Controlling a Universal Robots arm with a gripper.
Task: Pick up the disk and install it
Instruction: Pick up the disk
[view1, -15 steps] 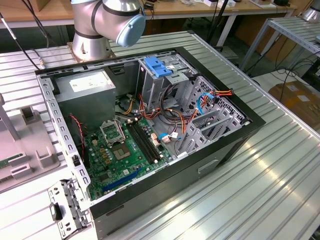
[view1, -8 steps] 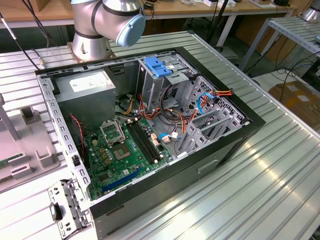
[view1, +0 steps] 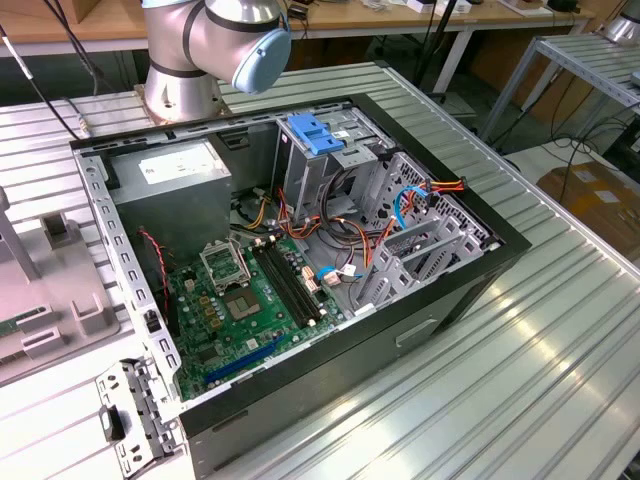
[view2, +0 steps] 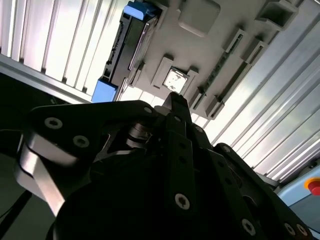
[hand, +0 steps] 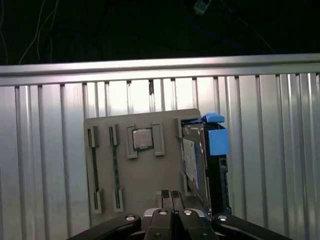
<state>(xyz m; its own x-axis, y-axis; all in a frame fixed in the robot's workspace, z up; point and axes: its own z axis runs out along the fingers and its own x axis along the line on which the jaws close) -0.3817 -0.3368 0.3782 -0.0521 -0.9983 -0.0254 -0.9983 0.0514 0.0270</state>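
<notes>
First wrist view: gripper (hand: 169, 194) closed tight, empty, over grey tray (hand: 150, 182); disk (hand: 192, 162) untouched.

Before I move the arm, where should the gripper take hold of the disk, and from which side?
Probably from above: the disk stands on edge in the grey holder, its top edge free. Pinch its two flat faces near the middle, away from the blue rail end.

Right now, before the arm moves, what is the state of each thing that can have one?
disk: standing on edge in the grey holder, not gripped.
gripper: shut, empty, over the holder.
computer case: open, side panel off.
processor chip: seated in a holder pocket.
</notes>
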